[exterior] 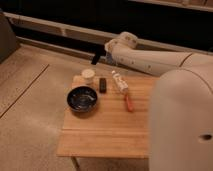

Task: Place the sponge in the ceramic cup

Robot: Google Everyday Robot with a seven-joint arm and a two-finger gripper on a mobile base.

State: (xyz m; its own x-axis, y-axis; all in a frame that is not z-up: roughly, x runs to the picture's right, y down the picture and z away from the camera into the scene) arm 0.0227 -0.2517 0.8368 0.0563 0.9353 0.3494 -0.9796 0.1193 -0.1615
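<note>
A small white ceramic cup (pixel 88 75) stands near the far left corner of the wooden table (pixel 107 132). Just right of it a dark rectangular sponge (pixel 102 84) lies flat on the tabletop. My gripper (pixel 95 59) is a dark shape at the end of the white arm (pixel 145 57). It hangs above the table's far edge, behind and to the right of the cup and sponge, touching neither.
A black bowl (pixel 83 98) sits in front of the cup. A white bottle (pixel 119 81) lies right of the sponge, with an orange-handled tool (pixel 129 103) in front of it. My white body (pixel 182 120) fills the right side. A dark wall runs behind.
</note>
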